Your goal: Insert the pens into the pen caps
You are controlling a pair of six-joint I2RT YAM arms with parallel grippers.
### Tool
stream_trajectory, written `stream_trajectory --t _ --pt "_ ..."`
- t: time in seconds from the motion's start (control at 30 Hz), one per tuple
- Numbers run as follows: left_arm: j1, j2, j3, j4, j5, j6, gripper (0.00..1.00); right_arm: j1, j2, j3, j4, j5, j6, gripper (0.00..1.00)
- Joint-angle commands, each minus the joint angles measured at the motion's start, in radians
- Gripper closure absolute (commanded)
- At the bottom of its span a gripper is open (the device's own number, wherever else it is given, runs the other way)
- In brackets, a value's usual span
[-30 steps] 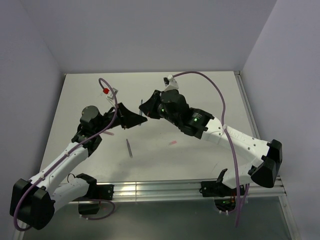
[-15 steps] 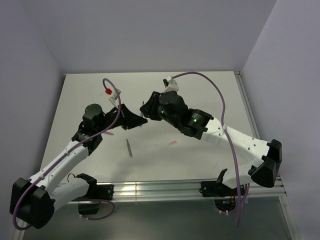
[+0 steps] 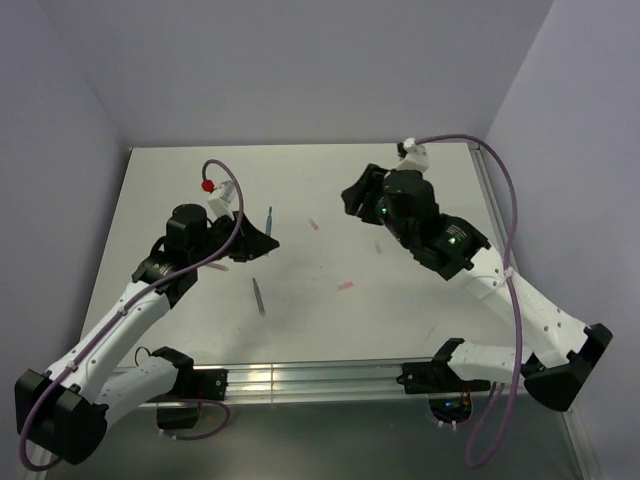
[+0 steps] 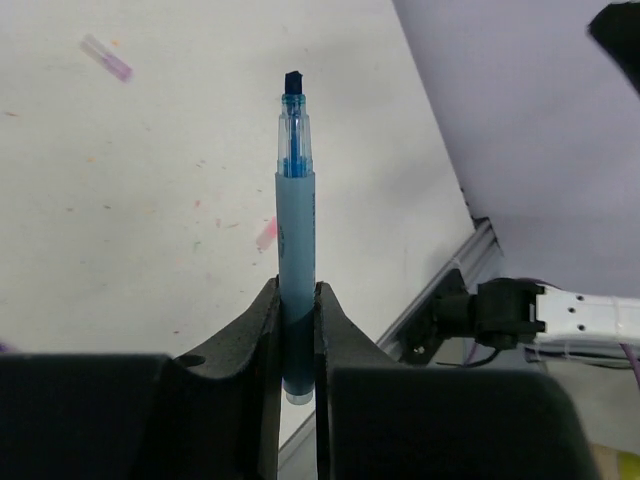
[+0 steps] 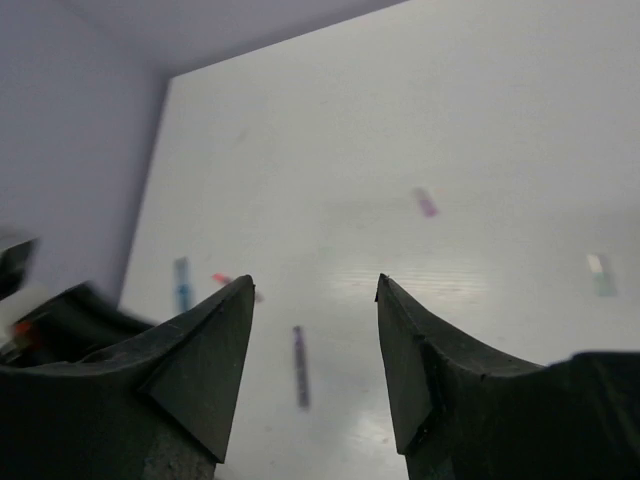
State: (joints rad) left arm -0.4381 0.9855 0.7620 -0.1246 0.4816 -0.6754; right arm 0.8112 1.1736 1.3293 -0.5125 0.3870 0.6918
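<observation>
Left gripper point(image 4: 297, 292) is clamped on the lower barrel of the translucent blue pen point(image 4: 295, 230), whose dark tip is bare and points away from the fingers, above the white table point(image 3: 420, 300). Right gripper point(image 5: 315, 285) hangs well apart from it, fingers spread wide with nothing between them. On the table lie a slender dark grey pen point(image 3: 259, 297), a short pinkish-red cap point(image 3: 345, 286) to its right, and a second pinkish-red cap point(image 3: 313, 224) farther back.

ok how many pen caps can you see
3, all loose on the table: the far pinkish-red cap beside the held blue pen, the near pinkish-red cap mid-table, the pale grey cap by the right arm.
</observation>
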Motion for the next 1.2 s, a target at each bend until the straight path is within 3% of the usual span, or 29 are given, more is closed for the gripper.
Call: stream_trajectory --t 0.0,0.07,0.23,0.47,0.87,1.17 --pt "0.001 -0.068 0.076 -0.125 -0.113 0.091 1.00 -0.162 -0.069 -0.149 0.002 -0.117 -0.055 0.43" --pt "0.004 -0.097 0.068 -0.144 -0.141 0.106 1.00 -0.249 -0.081 -0.241 0.023 -0.142 -0.081 0.45" --pt "0.002 -0.159 0.042 -0.136 -0.121 0.119 1.00 -0.317 -0.005 -0.331 0.035 -0.113 -0.153 0.49" --pt "0.002 -0.194 0.043 -0.172 -0.029 0.189 1.00 -0.340 0.225 -0.292 0.023 -0.065 -0.210 0.54" --pt "0.002 -0.226 0.003 -0.136 0.172 0.231 1.00 -0.383 0.340 -0.285 0.097 -0.172 -0.293 0.59" --pt "0.004 -0.214 0.002 -0.129 0.195 0.234 1.00 -0.443 0.409 -0.254 0.098 -0.241 -0.354 0.60"
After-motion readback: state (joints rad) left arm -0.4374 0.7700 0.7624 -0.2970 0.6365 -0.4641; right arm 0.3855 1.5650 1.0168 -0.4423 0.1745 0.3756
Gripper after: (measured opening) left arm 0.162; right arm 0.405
